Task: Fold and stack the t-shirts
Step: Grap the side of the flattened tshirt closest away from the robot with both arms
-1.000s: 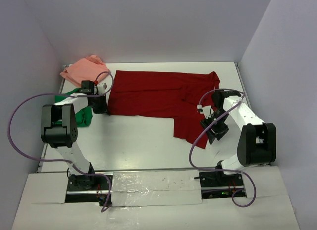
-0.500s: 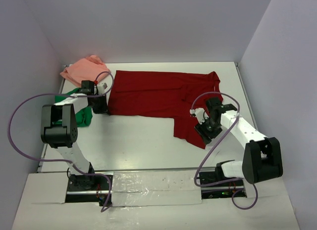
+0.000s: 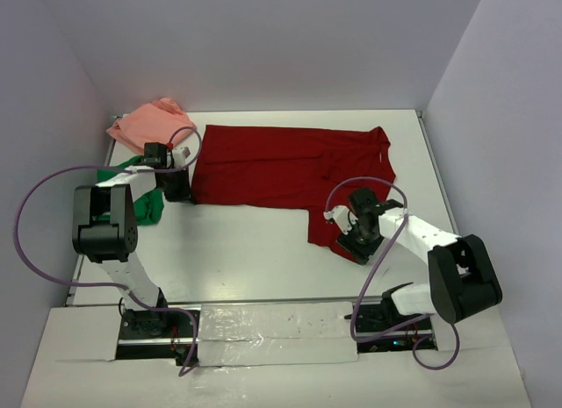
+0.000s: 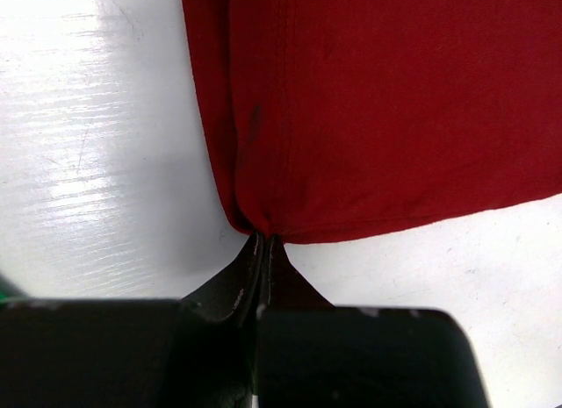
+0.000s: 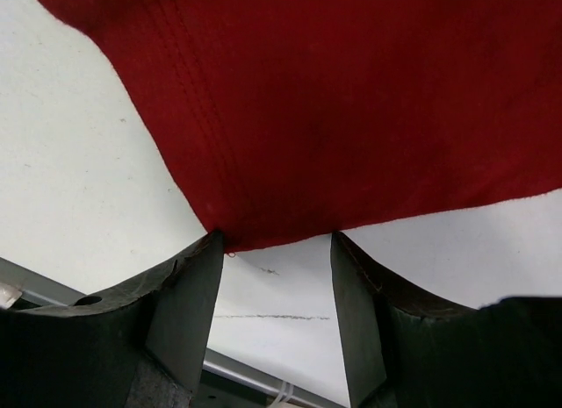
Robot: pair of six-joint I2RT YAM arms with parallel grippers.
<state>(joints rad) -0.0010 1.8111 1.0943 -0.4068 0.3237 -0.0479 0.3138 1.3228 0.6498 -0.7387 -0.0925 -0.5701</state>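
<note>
Carrying it all: smooth white desk [image 3: 246, 250], faintly scuffed.
Dark red t-shirt [image 3: 272, 167]: soft plain cloth, spread flat across the far half of the desk, one flap reaching toward the near edge on the right; stitched hem.
Pink t-shirt [image 3: 145, 123]: rumpled heap, far left corner.
Green t-shirt [image 3: 149, 206]: bunched behind the left arm.
Right arm: reaching low and leftward.
Right gripper [image 5: 277, 241]: parted moderately, fingers flanking the flap's near corner.
Left gripper [image 4: 263, 241]: closed tight on the red shirt's left corner, cloth puckered at its tips.
</note>
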